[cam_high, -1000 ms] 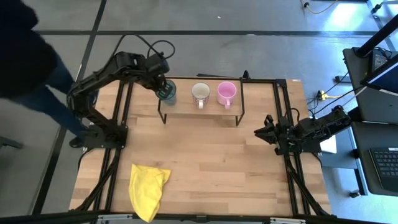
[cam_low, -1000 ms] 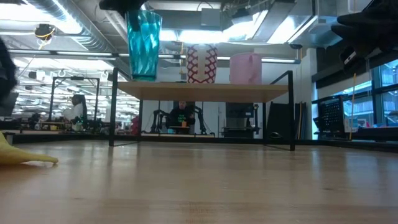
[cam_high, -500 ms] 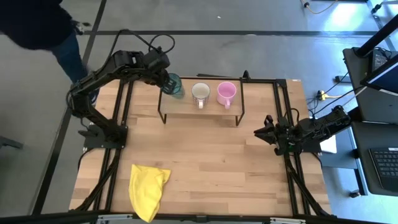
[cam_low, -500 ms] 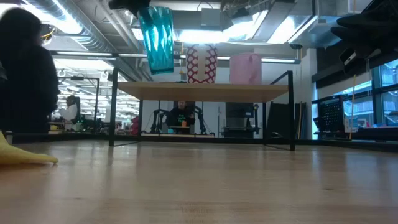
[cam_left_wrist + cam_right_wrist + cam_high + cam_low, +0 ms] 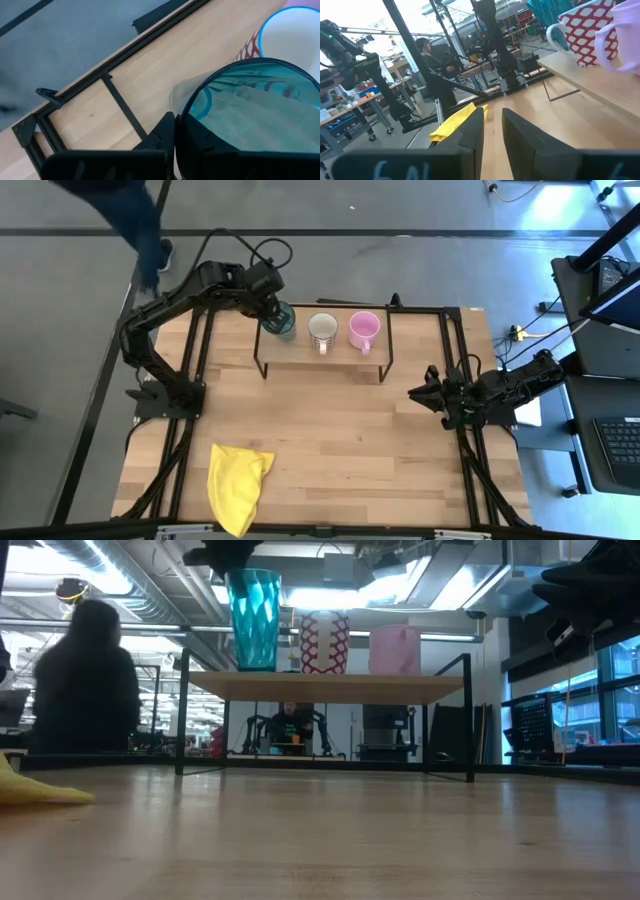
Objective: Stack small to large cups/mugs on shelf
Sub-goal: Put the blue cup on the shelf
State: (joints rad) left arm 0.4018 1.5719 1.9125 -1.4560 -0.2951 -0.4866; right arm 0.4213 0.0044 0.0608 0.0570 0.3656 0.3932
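The shelf (image 5: 320,360) stands at the table's far middle and shows edge-on in the low view (image 5: 330,687). On it, from left to right, stand the teal cup (image 5: 285,327), a white mug with a red pattern (image 5: 322,330) and the pink mug (image 5: 364,330). My left gripper (image 5: 272,308) is above the teal cup (image 5: 253,620) and shut on it. The cup stands upright with its base on the board, just left of the white mug (image 5: 325,642). My right gripper (image 5: 420,393) waits at the table's right edge, part open and empty. My left gripper pinches the teal cup's rim (image 5: 192,107) on the side away from the white mug, one finger outside the wall (image 5: 165,135) and one inside (image 5: 205,145). The fingers come from above, pointing down. The cup stands upright with its base on the shelf board.
A yellow cloth (image 5: 238,480) lies at the table's near left. The shelf's black wire legs (image 5: 182,720) stand on the table top. A person (image 5: 85,680) moves behind the table's far left corner. Bare table lies between the shelf and the near edge.
My left gripper has carried the teal cup a little toward the table's right, closer to the white mug. Half a second ago the cup was lifted and tilted above the board; now it is upright and down on the shelf. A person has walked along behind the table.
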